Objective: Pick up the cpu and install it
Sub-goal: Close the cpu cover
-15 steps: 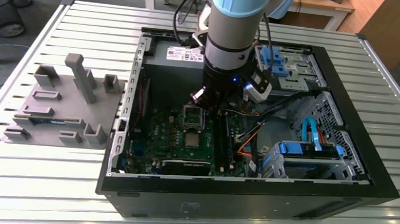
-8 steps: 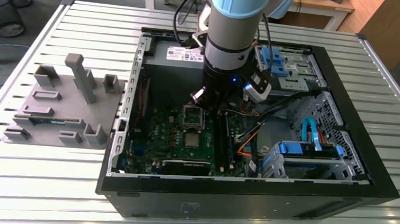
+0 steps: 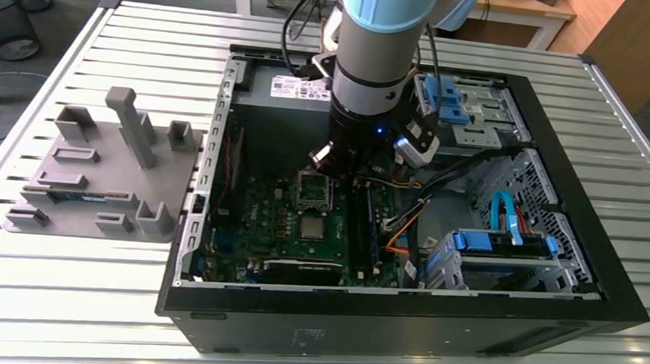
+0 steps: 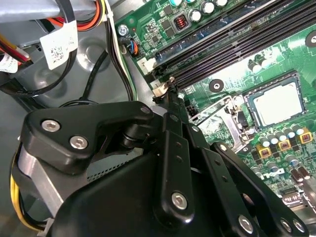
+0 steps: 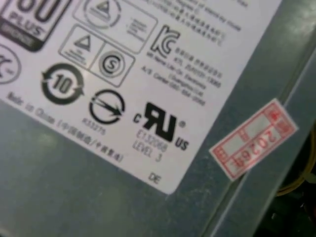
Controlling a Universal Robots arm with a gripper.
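The cpu (image 3: 315,228) is a small silvery square lying flat in a black-framed socket on the green motherboard (image 3: 262,229) inside the open computer case (image 3: 407,328). In the second wrist view the cpu (image 4: 275,103) sits beside a shiny, flipped-open socket plate (image 4: 217,118). My gripper (image 3: 328,167) hangs low inside the case, just behind the socket plate (image 3: 314,190) and a short way from the cpu. Its black linkage shows in the second wrist view, with the gripper (image 4: 170,91) tip near the memory slots (image 4: 232,44).
A grey power supply with a white label (image 5: 123,74) lies under the wrist, at the case's back (image 3: 286,86). Cables (image 3: 413,212) and blue drive cages (image 3: 500,245) crowd the exterior view's right. A grey parts fixture (image 3: 102,179) holding a green memory stick (image 3: 74,194) stands left of the case.
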